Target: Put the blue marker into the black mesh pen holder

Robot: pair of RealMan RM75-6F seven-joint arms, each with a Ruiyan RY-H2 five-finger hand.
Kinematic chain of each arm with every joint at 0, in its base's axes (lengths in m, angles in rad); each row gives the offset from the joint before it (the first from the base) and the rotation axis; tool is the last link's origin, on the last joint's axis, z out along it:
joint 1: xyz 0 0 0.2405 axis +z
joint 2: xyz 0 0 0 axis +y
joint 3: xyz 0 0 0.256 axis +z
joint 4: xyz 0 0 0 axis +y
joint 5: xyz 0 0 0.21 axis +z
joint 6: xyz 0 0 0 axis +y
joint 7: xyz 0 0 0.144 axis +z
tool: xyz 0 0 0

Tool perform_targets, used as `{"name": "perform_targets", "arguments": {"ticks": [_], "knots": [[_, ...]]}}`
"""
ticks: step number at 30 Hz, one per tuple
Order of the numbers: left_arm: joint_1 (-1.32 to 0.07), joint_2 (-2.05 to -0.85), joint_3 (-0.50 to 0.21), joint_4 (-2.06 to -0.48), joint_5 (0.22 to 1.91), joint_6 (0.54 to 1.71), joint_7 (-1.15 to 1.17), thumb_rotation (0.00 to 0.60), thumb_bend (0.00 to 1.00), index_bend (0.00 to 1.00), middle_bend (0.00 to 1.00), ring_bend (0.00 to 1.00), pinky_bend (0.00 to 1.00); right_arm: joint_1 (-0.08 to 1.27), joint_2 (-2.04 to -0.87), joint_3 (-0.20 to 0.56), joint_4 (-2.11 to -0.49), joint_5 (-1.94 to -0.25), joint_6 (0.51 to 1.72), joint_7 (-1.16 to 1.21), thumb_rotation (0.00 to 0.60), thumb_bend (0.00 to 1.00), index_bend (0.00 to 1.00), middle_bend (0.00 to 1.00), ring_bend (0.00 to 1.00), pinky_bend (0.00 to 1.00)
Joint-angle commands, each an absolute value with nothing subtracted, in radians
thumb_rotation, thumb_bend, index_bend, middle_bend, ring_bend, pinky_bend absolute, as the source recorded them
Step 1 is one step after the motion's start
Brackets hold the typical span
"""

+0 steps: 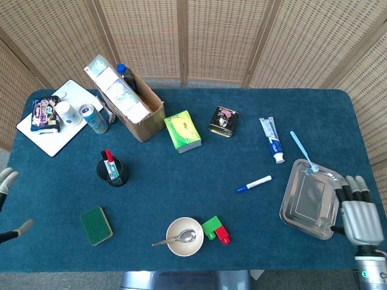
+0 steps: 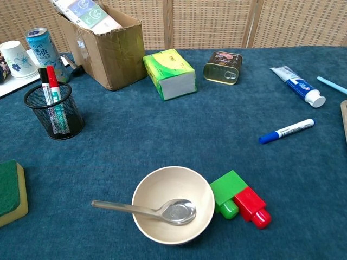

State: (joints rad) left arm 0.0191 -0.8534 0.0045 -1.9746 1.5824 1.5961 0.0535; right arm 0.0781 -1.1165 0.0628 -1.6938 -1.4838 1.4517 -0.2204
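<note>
Blue cloth covers the bench (image 1: 181,181), with bare cloth all around the blue marker (image 1: 254,183), which lies flat and slanted right of centre, capped end toward the bowl (image 1: 184,236). Well apart to the left, the black mesh pen holder (image 1: 112,171) stands upright with red and black pens inside. At the right edge, the right hand (image 1: 359,212) sits released beside the shiny metal tray (image 1: 309,199). Fingers and thumb of the left hand (image 1: 8,202) show; it is open and empty.
</note>
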Motion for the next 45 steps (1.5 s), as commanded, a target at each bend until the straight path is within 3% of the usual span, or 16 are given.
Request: {"name": "perform_targets", "arguments": {"ticks": [1, 8, 13, 20, 31, 45], "knots": [[0.013, -0.84, -0.006, -1.97, 1.586, 1.603, 0.019, 0.6, 0.1, 0.0, 0.0, 0.0, 0.0, 0.114, -1.119, 0.045, -1.703, -1.552, 1.422, -0.26, 0.6, 0.0, 0.2, 0.0, 0.0, 0.0], [0.004, -0.841, -0.008, -1.952, 1.609, 1.599, -0.016, 0.6, 0.1, 0.0, 0.0, 0.0, 0.0, 0.213, -1.142, 0.059, -1.763, -1.606, 1.314, -0.332, 0.6, 0.02, 0.23, 0.0, 0.0, 0.02], [0.009, -0.84, -0.004, -1.947, 1.631, 1.613, -0.031, 0.6, 0.1, 0.0, 0.0, 0.0, 0.0, 0.318, -1.207, 0.114, -1.799, -1.584, 1.208, -0.387, 0.6, 0.12, 0.28, 0.0, 0.0, 0.04], [0.011, -0.845, 0.0, -1.94, 1.646, 1.618, -0.033, 0.6, 0.1, 0.0, 0.0, 0.0, 0.0, 0.431, -1.338, 0.182, -1.687, -1.498, 1.112, -0.391, 0.6, 0.28, 0.4, 0.04, 0.0, 0.12], [0.005, -0.848, 0.001, -1.939, 1.646, 1.609, -0.029, 0.6, 0.1, 0.0, 0.0, 0.0, 0.0, 0.534, -1.448, 0.198, -1.565, -1.377, 1.004, -0.441, 0.6, 0.29, 0.41, 0.05, 0.0, 0.12], [0.001, -0.85, 0.003, -1.941, 1.645, 1.599, -0.023, 0.6, 0.1, 0.0, 0.0, 0.0, 0.0, 0.573, -1.471, 0.155, -1.434, -1.323, 0.95, -0.408, 0.6, 0.3, 0.42, 0.05, 0.0, 0.12]]}}
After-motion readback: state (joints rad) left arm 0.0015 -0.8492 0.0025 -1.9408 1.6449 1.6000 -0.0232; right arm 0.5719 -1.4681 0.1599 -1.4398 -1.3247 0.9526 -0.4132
